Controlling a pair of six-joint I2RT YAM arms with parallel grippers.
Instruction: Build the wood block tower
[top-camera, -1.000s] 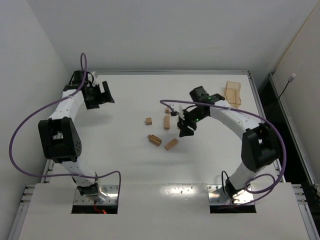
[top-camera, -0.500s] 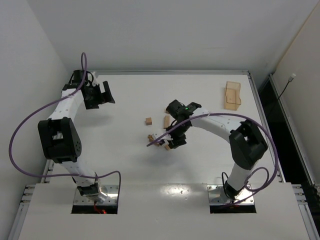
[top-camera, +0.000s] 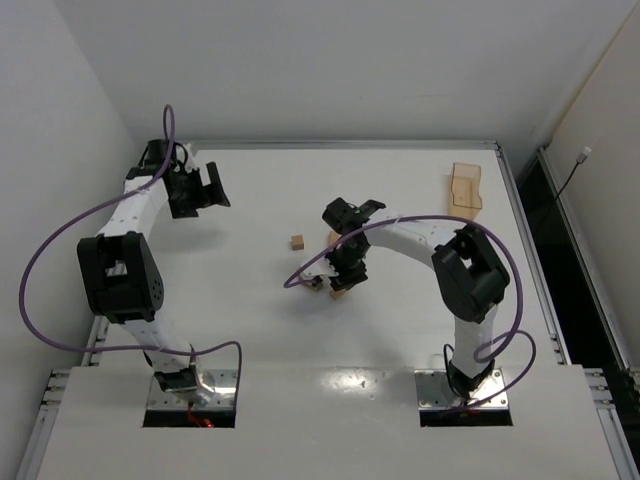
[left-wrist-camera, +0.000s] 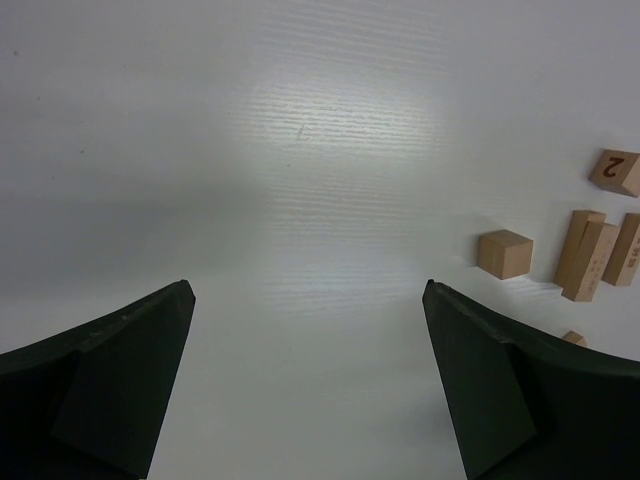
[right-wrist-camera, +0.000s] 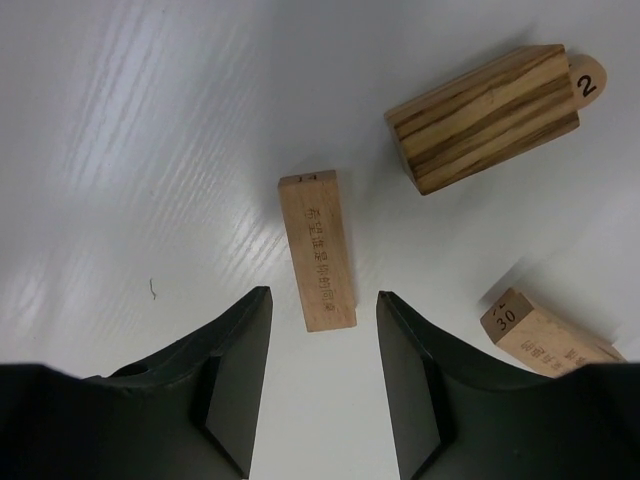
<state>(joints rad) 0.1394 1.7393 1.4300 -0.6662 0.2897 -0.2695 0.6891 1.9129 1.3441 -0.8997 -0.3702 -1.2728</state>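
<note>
The wood blocks lie loose on the white table, with no stack. In the right wrist view a flat tan bar (right-wrist-camera: 318, 250) with printed characters lies just ahead of my right gripper (right-wrist-camera: 323, 295), its near end between the open fingertips. A striped block marked 2 (right-wrist-camera: 485, 118) and a block marked 30 (right-wrist-camera: 540, 335) lie beside it. From above, my right gripper (top-camera: 339, 279) hangs over the cluster, and a cube (top-camera: 297, 241) sits apart. My left gripper (top-camera: 212, 187) is open and empty, far left of the blocks (left-wrist-camera: 585, 255).
A shallow light-wood tray (top-camera: 466, 186) stands at the back right. The table's raised rim (top-camera: 340, 145) runs along the far edge. A purple cable (top-camera: 300, 278) loops low beside the right gripper. White walls close in at the left and back.
My right arm has swung left and toward the near side, bringing its open gripper down over the block cluster. The left arm has not moved.
</note>
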